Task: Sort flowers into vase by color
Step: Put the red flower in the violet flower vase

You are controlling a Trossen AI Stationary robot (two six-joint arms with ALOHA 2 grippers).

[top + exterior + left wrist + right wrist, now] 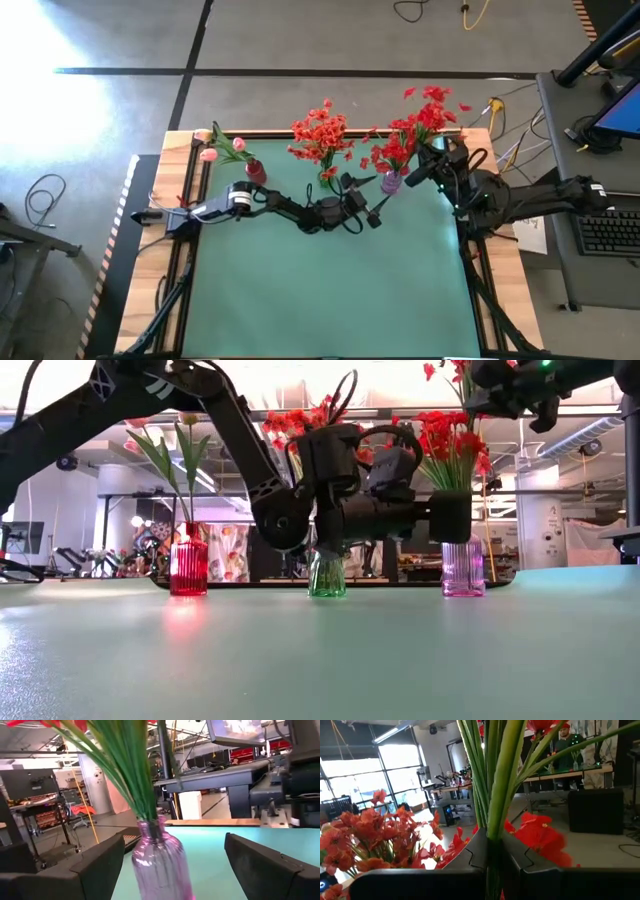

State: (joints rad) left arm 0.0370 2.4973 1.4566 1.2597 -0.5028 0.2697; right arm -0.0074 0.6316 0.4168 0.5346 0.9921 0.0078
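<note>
Item 1: red vase (189,566), short and glassy, stood at the left end of a row along the far edge of the green table (330,300). It held pink buds (209,153) on green stems with long leaves.

Item 2: green vase (327,574), middle of the row, partly hidden in the low view by the left arm. It held a bunch of orange-red flowers (320,130).

Item 3: purple vase (463,568), ribbed glass, right end of the row. It held a bunch of deep red flowers (415,135) whose green stems fanned out above the neck. In the left wrist view the vase (160,862) stood upright between the two dark fingers, touching neither.

Item 4: left gripper (378,208), reached low across the table from the left side, with its fingers spread apart on either side of the purple vase and nothing held.

Item 5: right gripper (492,852), raised above the purple vase among the red blossoms, with its fingers pressed together on the green stems of the deep red flowers (540,835). The orange-red flowers (367,837) showed beside it in the right wrist view.

Item 6: surroundings. A workshop with benches and screens lay beyond the table; a keyboard (608,232) sat on a desk to the right.
</note>
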